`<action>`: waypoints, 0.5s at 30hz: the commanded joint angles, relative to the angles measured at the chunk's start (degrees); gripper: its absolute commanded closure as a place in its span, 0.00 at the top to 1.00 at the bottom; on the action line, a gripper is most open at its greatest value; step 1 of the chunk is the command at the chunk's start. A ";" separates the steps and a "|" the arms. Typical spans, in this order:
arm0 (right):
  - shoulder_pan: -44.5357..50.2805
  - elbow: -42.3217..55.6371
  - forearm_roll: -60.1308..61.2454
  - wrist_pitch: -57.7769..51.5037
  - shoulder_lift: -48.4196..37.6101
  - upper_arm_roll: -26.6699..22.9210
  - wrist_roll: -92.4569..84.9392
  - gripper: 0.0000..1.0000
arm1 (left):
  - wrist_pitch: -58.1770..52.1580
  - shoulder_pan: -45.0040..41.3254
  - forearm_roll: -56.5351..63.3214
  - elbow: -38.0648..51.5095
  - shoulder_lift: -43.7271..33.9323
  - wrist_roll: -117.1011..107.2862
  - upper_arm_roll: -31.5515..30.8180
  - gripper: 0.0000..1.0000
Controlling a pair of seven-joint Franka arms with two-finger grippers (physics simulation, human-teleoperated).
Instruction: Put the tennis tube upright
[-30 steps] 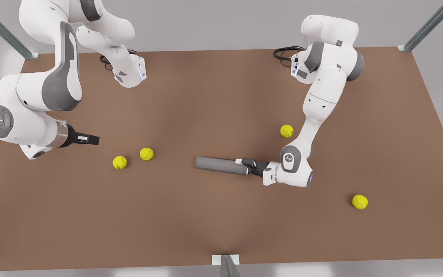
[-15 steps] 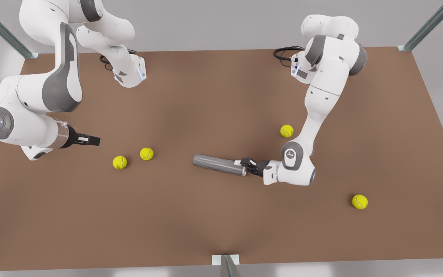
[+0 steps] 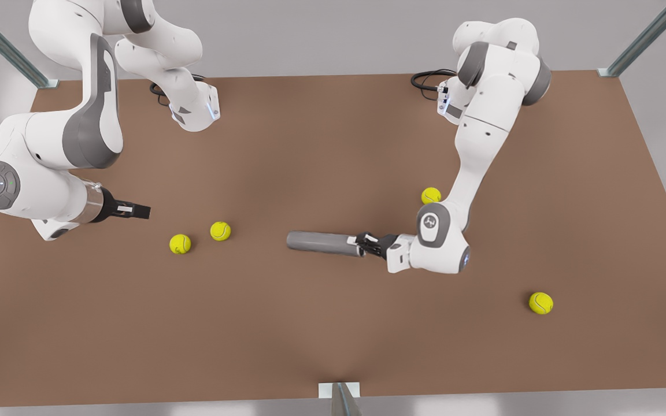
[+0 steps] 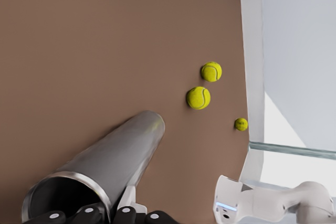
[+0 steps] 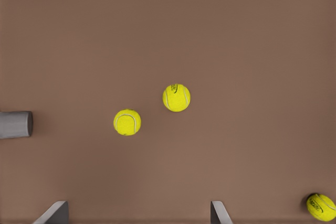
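I see the tennis tube (image 3: 322, 243) lying on the table (image 3: 333, 335) in the middle, two tennis balls (image 3: 180, 244) to the front view's left, two more to its right.

Brown desk (image 3: 310, 144), 4 yellow balls, 2 close together (image 3: 180, 244) (image 3: 220, 231) toward the front view's left, 1 (image 3: 430, 195) right of centre, 1 (image 3: 540, 303) apart near the right edge, metal posts (image 3: 3, 46) at desk corners

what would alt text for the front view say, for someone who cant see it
On a brown table, the left gripper grips the rimmed end of the grey tennis tube, which lies on its side. Four yellow tennis balls are scattered around. The right gripper waits open at the front view's left.
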 commanded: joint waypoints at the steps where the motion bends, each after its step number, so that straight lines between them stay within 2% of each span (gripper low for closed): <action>1: 0.00 0.02 0.05 -0.19 -0.07 -0.02 0.12 1.00 | 0.38 -0.20 0.13 0.03 -0.15 -8.89 -0.02 0.25; 3: 0.00 0.02 0.05 -0.19 -0.07 -0.11 0.12 1.00 | 0.38 -0.73 0.22 0.03 -0.68 -10.30 -0.02 0.21; 7: 0.00 0.02 0.05 -0.19 -0.07 -0.11 -0.14 1.00 | -0.24 -0.82 3.20 0.47 -2.44 -14.08 0.07 0.21; 11: 0.00 0.11 -0.04 -0.10 -0.24 -0.64 -0.23 1.00 | -2.87 -0.82 14.71 0.55 -9.38 -23.48 1.83 0.21; 15: 0.00 0.02 -0.92 0.16 -1.30 -1.16 -1.11 1.00 | -7.88 -0.82 31.50 0.99 -16.50 -27.00 4.91 0.21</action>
